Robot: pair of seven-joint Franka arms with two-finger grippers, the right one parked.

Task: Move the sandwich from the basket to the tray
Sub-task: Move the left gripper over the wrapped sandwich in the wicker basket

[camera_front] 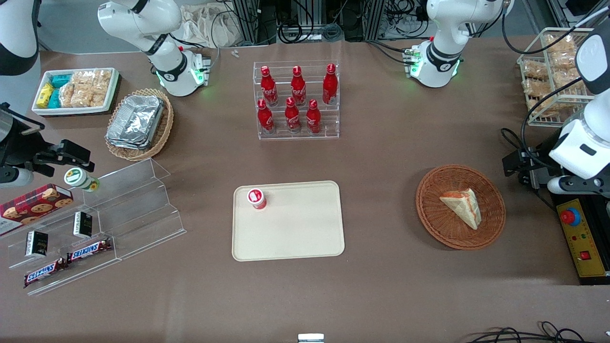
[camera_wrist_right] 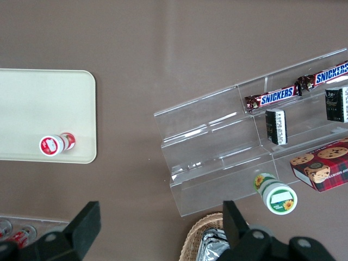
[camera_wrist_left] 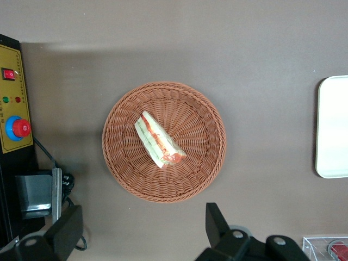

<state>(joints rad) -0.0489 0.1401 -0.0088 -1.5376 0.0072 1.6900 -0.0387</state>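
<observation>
In the basket (camera_front: 460, 206), front view: sandwich (camera_front: 462, 206), lying flat, long axis slanting, pointed tip nearer the camera; tray (camera_front: 288, 220) well apart toward the parked arm's end.

Left wrist view: gripper (camera_wrist_left: 142, 231) spread wide, empty, above the surface just outside the basket (camera_wrist_left: 163, 142); sandwich (camera_wrist_left: 158, 139) lies diagonally inside.

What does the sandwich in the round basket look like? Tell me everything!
The sandwich is a triangular wedge of pale white bread that looks wrapped in clear film, with red, orange and green filling showing along one edge. It lies flat near the middle of the reddish-brown woven basket, touching only the wicker. The gripper hangs open high above the basket and holds nothing. The cream tray, toward the parked arm's end, has a small red-lidded cup on it.
</observation>
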